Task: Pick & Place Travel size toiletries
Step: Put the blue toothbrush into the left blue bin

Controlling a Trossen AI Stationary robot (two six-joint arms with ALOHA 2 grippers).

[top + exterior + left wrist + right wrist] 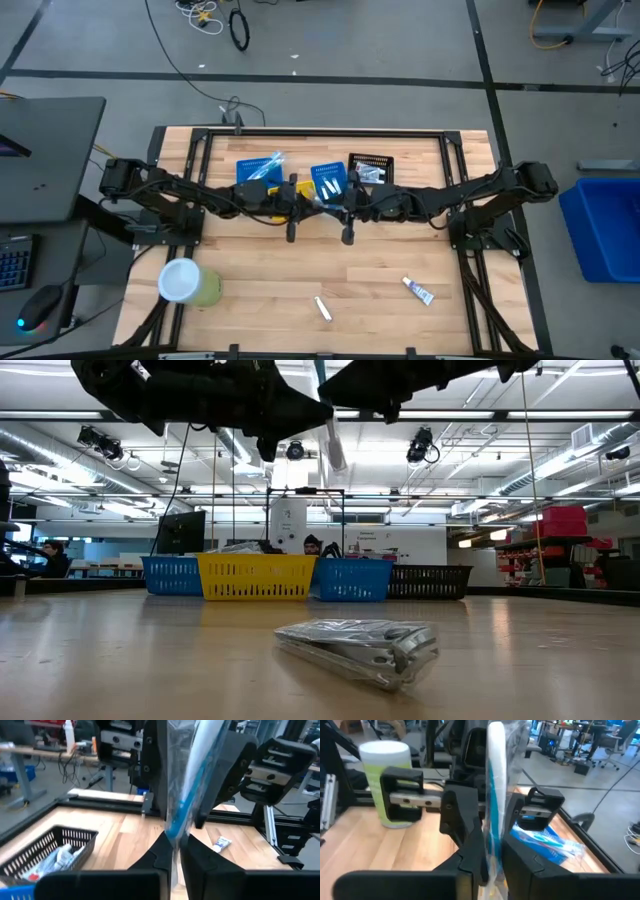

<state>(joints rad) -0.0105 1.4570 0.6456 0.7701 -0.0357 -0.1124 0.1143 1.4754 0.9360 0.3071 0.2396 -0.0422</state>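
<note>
My left gripper (172,854) and right gripper (492,857) both clench one wrapped toothbrush (496,790) held upright between them above the table (300,270).

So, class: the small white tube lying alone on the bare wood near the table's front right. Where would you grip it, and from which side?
Grip the small white tube across its middle, coming straight down from above. It lies flat and slanted on the table, with nothing touching it, so turn the jaws to close across its narrow width, not along its length.
</note>
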